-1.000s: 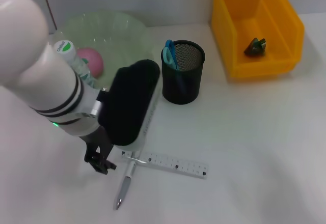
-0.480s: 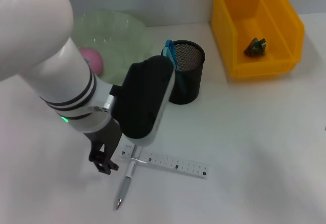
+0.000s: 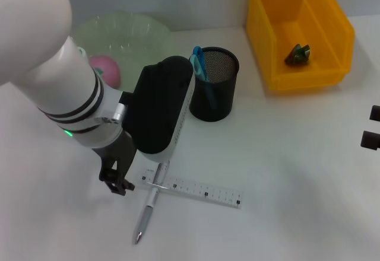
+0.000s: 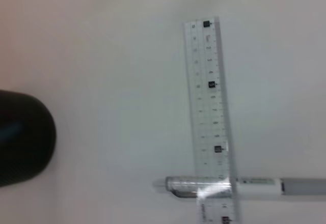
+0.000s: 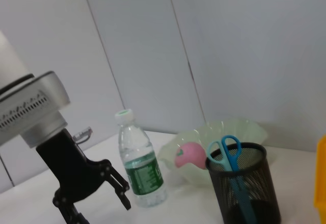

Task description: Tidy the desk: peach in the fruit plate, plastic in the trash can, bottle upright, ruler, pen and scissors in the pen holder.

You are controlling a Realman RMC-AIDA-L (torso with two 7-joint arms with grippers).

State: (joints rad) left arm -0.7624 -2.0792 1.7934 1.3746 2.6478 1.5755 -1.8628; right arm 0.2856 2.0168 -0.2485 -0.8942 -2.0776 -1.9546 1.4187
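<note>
Nearest me, the pen (image 3: 147,207) lies on the desk (image 3: 285,172) with the ruler (image 3: 193,190) across it. My left gripper (image 3: 116,179) hangs just beside their crossing, fingers spread, holding nothing. Behind stands the holder (image 3: 214,84) with scissors (image 3: 198,62) inside. The peach (image 3: 105,71) sits in the plate (image 3: 127,35), the bottle (image 5: 139,160) upright beside it. My right gripper (image 3: 371,127) shows at the desk's right edge; it is open.

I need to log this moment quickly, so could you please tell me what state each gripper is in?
Left gripper: open, holding nothing, above the desk beside the pen.
Right gripper: barely in view at the desk's right edge; open.
</note>
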